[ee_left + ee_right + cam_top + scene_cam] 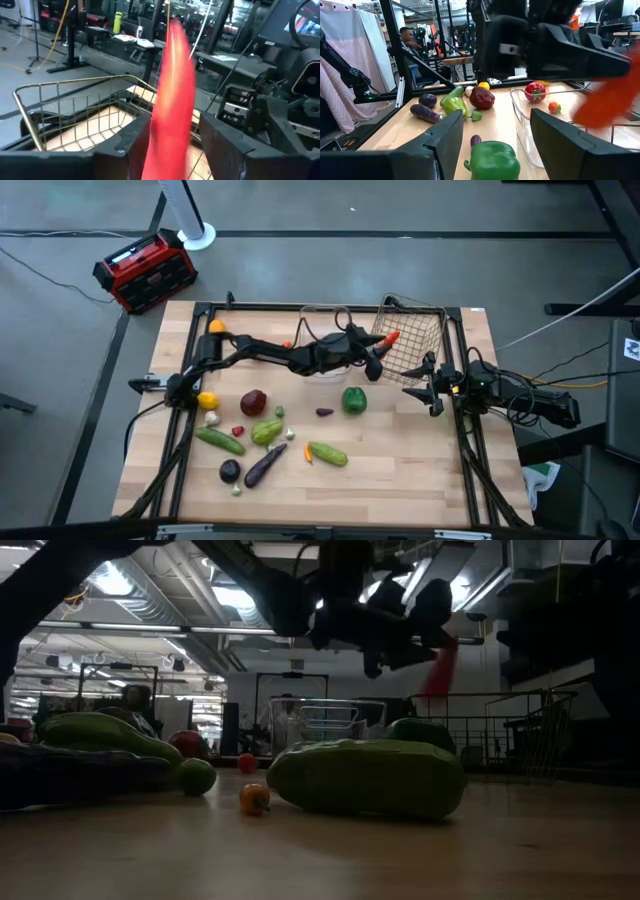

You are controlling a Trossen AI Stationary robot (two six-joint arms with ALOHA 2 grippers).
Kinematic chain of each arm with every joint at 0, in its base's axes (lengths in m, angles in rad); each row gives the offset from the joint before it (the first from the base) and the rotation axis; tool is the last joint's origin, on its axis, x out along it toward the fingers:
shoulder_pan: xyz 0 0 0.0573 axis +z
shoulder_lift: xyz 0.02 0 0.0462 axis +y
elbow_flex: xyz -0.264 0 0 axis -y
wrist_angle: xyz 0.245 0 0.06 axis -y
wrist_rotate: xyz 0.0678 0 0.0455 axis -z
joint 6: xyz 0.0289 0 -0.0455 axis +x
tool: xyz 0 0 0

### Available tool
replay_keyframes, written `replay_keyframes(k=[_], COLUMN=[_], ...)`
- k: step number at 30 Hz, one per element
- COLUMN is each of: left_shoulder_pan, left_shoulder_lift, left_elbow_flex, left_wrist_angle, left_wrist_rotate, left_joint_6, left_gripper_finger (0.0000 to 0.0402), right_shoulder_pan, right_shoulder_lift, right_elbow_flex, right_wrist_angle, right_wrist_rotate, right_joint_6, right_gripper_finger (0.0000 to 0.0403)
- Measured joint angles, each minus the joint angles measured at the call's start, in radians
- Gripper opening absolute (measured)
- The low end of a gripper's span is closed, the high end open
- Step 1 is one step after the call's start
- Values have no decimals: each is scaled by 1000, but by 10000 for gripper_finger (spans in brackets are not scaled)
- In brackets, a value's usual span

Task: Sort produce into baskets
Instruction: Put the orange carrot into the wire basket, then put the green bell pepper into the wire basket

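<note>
My left gripper (378, 352) reaches across the table to the left rim of the copper wire basket (415, 345) and is opening around an orange-red carrot (391, 337). In the left wrist view the carrot (173, 95) stands over the basket (75, 115). The clear plastic bin (322, 340) stands beside the basket and is empty; a red pepper (535, 91) and a small orange piece (553, 106) lie beyond it. My right gripper (428, 387) is open and empty near the table's right edge, facing a green pepper (492, 160). My left gripper has the carrot's lower end (167, 150) between its two fingers (127, 145). The carrot runs on forward past the fingertips, along the fingers. It is lifted clear, and its free end (441, 665) sticks out over the basket's rim, tilted.
Loose produce lies on the table's left and middle: a lemon (207, 400), a red apple (253, 401), green peppers (354, 399), cucumbers (328, 453), eggplants (264, 465), an orange (216, 327). A red-black box (146, 270) stands on the floor beyond the table.
</note>
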Motion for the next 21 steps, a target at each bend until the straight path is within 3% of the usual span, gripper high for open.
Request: replay_keyframes(k=[9, 16, 21], left_shoulder_pan=[50, 58, 39], left_shoulder_lift=[3, -68, -149], left_elbow_flex=[0, 1, 1], left_wrist_angle=[1, -16, -154], left_wrist_rotate=[89, 91, 92], left_joint_6=[4, 32, 82], left_gripper_finger=[246, 246, 244], right_shoulder_pan=[0, 0, 0], right_shoulder_lift=[0, 0, 0], right_elbow_flex=[0, 0, 0], right_wrist_angle=[-1, -1, -1], right_wrist_rotate=[0, 0, 0], right_joint_6=[0, 0, 0], right_gripper_finger=[230, 230, 230])
